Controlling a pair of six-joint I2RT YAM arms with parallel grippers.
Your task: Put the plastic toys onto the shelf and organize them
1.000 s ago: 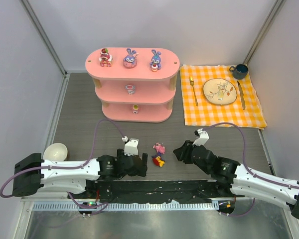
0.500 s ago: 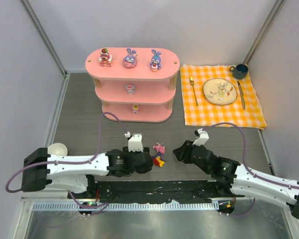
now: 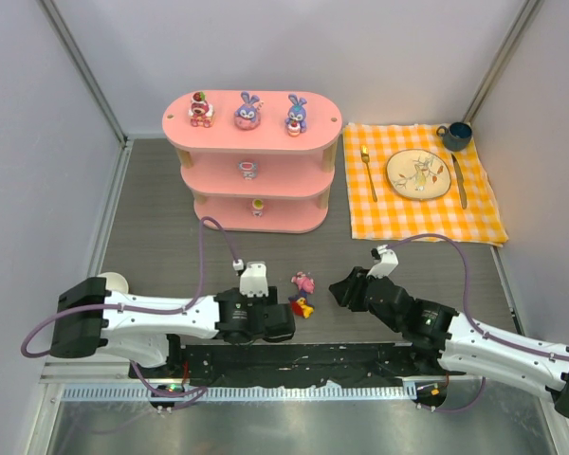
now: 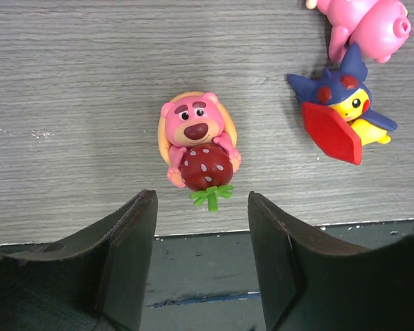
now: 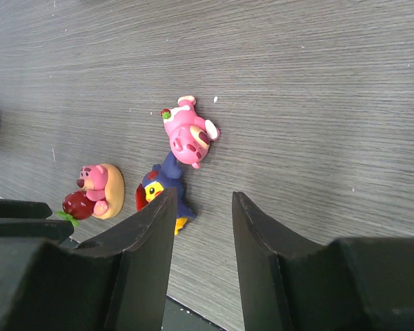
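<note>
A pink bear toy hugging a red strawberry (image 4: 196,146) lies on the table just ahead of my left gripper (image 4: 201,207), whose jaws stand open with nothing between them. To its right lie a red-yellow-purple toy (image 4: 341,114) and a pink round toy (image 4: 369,21). My right gripper (image 5: 203,200) is open and empty, hanging beside the red-yellow-purple toy (image 5: 162,189) and the pink toy (image 5: 188,136). The pink shelf (image 3: 256,144) carries three toys on its top board, one on the middle tier (image 3: 247,170) and one on the bottom tier (image 3: 257,205).
A white bowl (image 3: 112,281) shows partly behind the left arm at the near left. At the back right an orange checked cloth (image 3: 484,213) holds a plate (image 3: 418,174), fork (image 3: 368,172), knife (image 3: 460,180) and blue cup (image 3: 455,136).
My left arm has risen a little, and its jaws have narrowed. The right arm and the toys have not moved.
</note>
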